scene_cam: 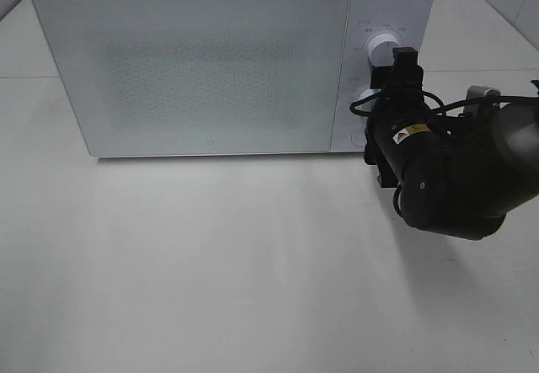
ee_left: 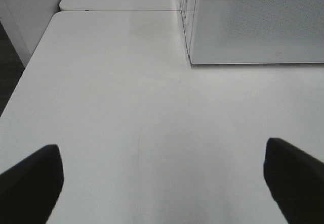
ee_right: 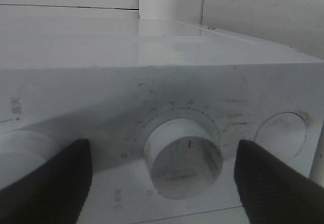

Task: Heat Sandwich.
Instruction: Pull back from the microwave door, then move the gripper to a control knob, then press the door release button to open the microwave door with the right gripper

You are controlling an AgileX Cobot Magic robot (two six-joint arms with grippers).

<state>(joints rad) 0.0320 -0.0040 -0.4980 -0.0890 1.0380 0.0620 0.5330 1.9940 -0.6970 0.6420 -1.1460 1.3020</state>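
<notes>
Microwave [scene_cam: 202, 70] sits door-shut on the white table [ee_left: 126, 107], its frosted front hiding any contents; where the sandwich lies cannot be told. Right gripper [ee_right: 162, 178] stands spread either side of a control dial [ee_right: 183, 155], clear of it. Left gripper [ee_left: 162, 183] hangs spread above the table.

No wording reads clearly on the microwave [scene_cam: 210, 61]. Faint printed figures ring the upper dial [scene_cam: 385, 46] on its control panel [scene_cam: 370, 19], too small to make out. Close up, the lower dial [ee_right: 183, 158] bears a red index line [ee_right: 190, 144] inside a ring of tick marks, with a snowflake-like symbol [ee_right: 15, 102] nearby. A small round mark [ee_left: 277, 53] sits low on the door [ee_left: 253, 16]. The yellow label [scene_cam: 410, 133] on the right arm [scene_cam: 472, 171] is illegible.
</notes>
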